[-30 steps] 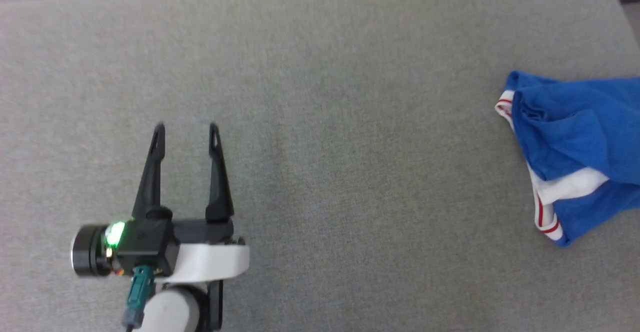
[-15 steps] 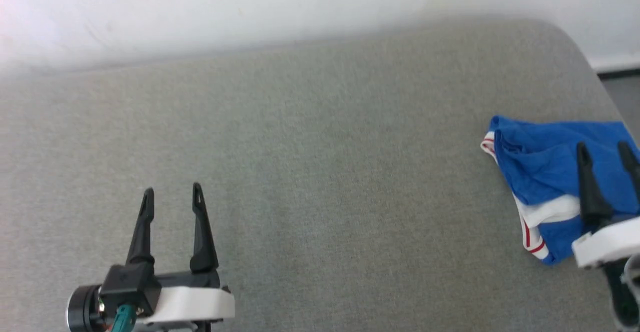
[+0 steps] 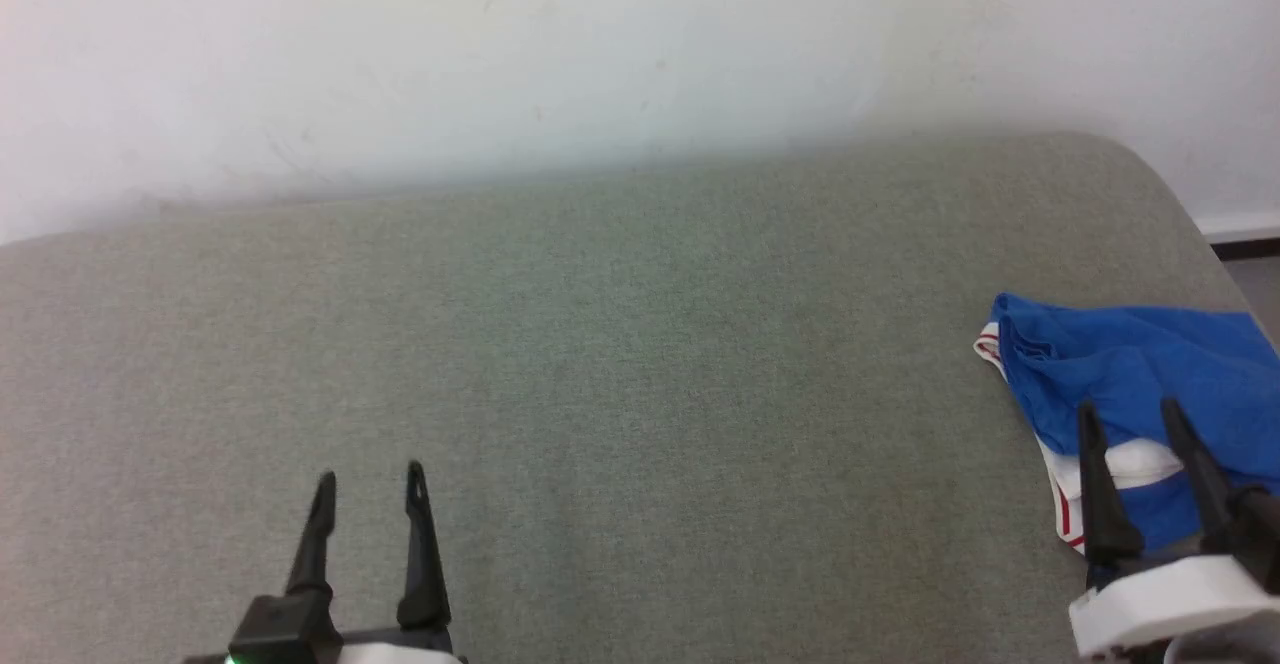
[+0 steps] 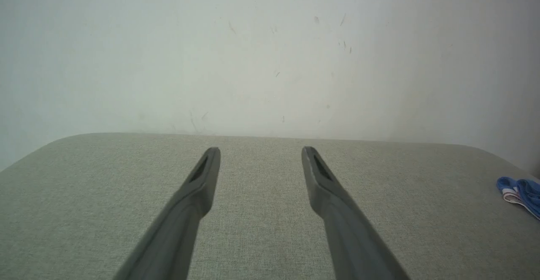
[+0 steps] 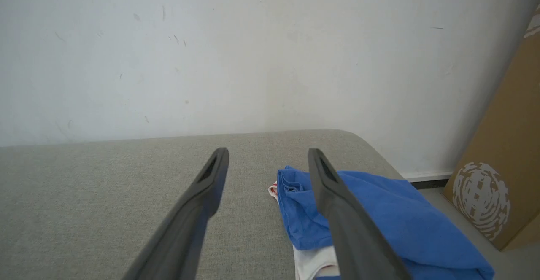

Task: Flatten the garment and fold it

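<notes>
The garment (image 3: 1130,374) lies crumpled at the right end of the grey padded surface, royal blue with white, red-striped trim along its near left edge. My right gripper (image 3: 1128,409) hovers at the lower right over the garment's near edge, open with nothing between its fingers. In the right wrist view the garment (image 5: 392,221) spreads under and right of the right gripper (image 5: 268,152). My left gripper (image 3: 369,481) stands open at the lower left over bare surface, far from the cloth. From the left wrist view the left gripper (image 4: 260,150) is open, and the garment (image 4: 521,190) shows at the far right.
The grey padded surface (image 3: 620,364) ends at a white wall (image 3: 560,54) behind. Its right end is rounded, with floor beyond. A brown cardboard box (image 5: 502,162) leans against the wall past the right end.
The head camera has tilted up, bringing the wall into view. The right gripper, unseen a second ago, now shows at the lower right over the garment. Both grippers stay open.
</notes>
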### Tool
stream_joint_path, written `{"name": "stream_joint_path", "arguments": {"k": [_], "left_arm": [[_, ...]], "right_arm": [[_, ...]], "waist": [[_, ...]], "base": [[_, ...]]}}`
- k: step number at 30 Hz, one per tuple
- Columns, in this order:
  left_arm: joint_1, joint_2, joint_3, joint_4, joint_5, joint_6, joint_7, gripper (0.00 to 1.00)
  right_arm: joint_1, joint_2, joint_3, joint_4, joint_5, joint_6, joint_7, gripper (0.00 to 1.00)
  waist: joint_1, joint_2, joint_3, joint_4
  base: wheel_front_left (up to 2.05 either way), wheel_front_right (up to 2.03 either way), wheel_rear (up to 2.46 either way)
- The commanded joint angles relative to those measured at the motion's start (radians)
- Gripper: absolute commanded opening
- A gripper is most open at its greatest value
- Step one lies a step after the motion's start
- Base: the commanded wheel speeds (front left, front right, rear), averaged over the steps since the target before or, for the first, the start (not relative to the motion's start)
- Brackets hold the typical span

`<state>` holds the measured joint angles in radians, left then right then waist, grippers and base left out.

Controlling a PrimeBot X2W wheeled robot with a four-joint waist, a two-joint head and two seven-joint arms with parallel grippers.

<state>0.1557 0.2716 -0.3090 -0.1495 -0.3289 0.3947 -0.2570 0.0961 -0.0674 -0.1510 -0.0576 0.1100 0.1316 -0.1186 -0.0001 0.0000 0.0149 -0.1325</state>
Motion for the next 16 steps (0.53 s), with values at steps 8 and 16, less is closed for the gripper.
{"name": "stream_joint_path", "arguments": {"k": [8, 16], "left_arm": [[0.058, -0.041, 0.017, 0.045, -0.013, -0.054, -0.005, 1.00], [0.078, -0.087, 0.051, 0.069, -0.010, -0.102, -0.005, 1.00]], "right_arm": [[0.062, 0.016, -0.002, 0.054, 0.000, -0.001, -0.041, 1.00], [0.069, 0.017, 0.009, 0.071, 0.009, -0.001, -0.047, 1.00]], "waist": [[0.0001, 0.0000, -0.041, 0.028], [0.0001, 0.0000, -0.051, 0.034]], "base": [[0.00, 0.00, 0.00], [0.00, 0.00, 0.00]]}}
